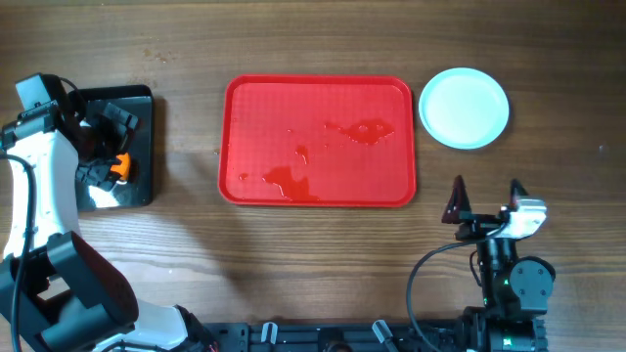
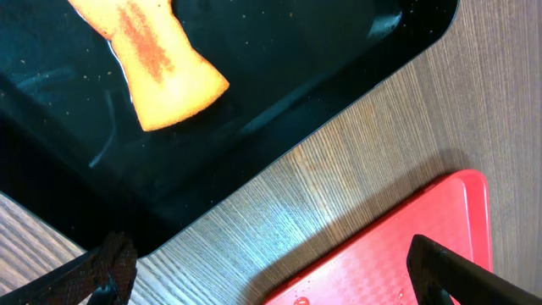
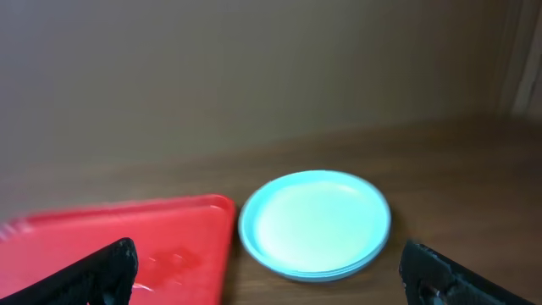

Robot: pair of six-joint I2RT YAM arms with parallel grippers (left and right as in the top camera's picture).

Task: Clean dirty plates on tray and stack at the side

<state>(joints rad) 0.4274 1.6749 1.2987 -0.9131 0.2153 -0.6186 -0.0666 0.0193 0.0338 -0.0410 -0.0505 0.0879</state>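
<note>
We see the plates (image 1: pixel 464 108) stacked at the upper right of the overhead frame, just beside the red tray (image 1: pixel 264 117), which sits in the centre with wet smears on it. Our right gripper (image 1: pixel 486 200) is spread wide at the lower right. Our left gripper (image 1: pixel 110 145), fingers also wide apart, hovers over the black bin (image 1: pixel 142 108) at the left edge, where an orange sponge (image 2: pixel 161 63) lies.
</note>
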